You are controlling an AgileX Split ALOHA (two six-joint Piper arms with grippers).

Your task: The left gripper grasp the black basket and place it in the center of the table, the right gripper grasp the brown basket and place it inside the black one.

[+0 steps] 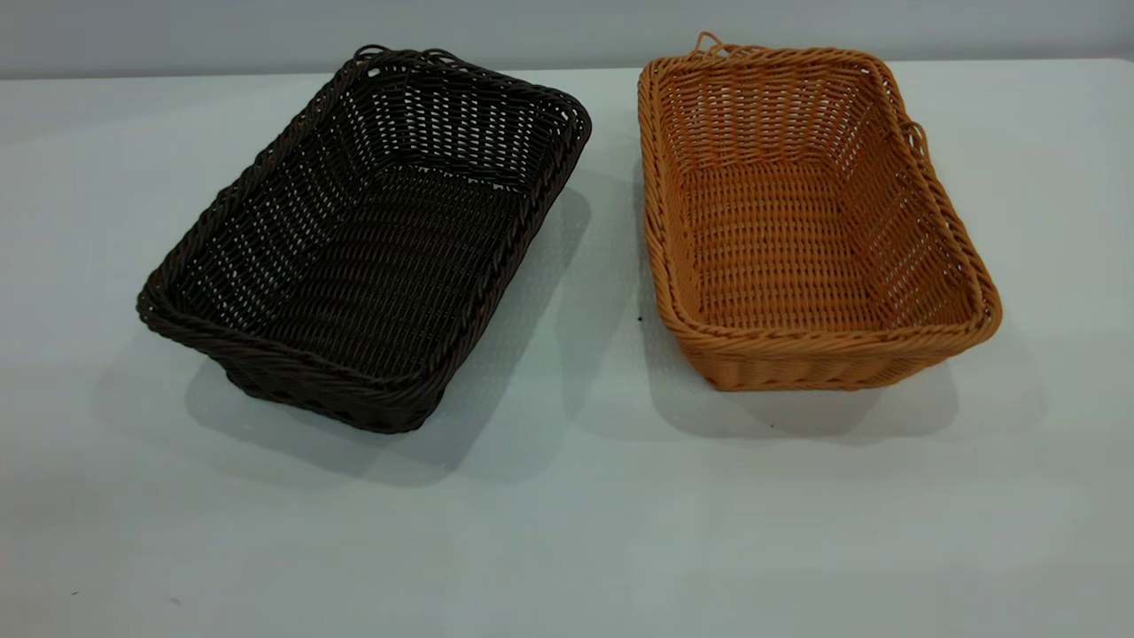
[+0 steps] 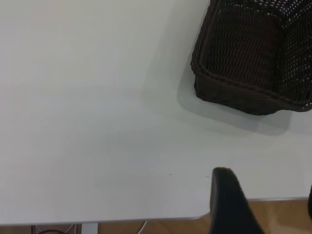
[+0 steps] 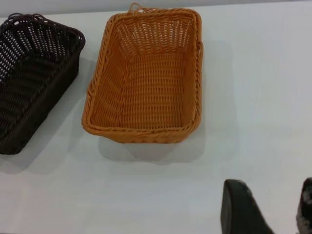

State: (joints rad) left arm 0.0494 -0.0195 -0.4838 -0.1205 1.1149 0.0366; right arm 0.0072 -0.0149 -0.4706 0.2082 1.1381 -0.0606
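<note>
The black basket (image 1: pixel 363 239) stands empty on the left half of the white table (image 1: pixel 567 532), turned at an angle. The brown basket (image 1: pixel 797 221) stands empty beside it on the right, a narrow gap between them. Neither arm shows in the exterior view. In the left wrist view my left gripper (image 2: pixel 266 195) is open and empty over the table's edge, well apart from the black basket (image 2: pixel 253 53). In the right wrist view my right gripper (image 3: pixel 271 187) is open and empty over bare table, short of the brown basket (image 3: pixel 146 78); the black basket (image 3: pixel 34 83) shows beside it.
The table's near edge (image 2: pixel 122 220) shows in the left wrist view, with wooden floor (image 2: pixel 278 217) beyond it. Bare white tabletop stretches in front of both baskets and to either side of them.
</note>
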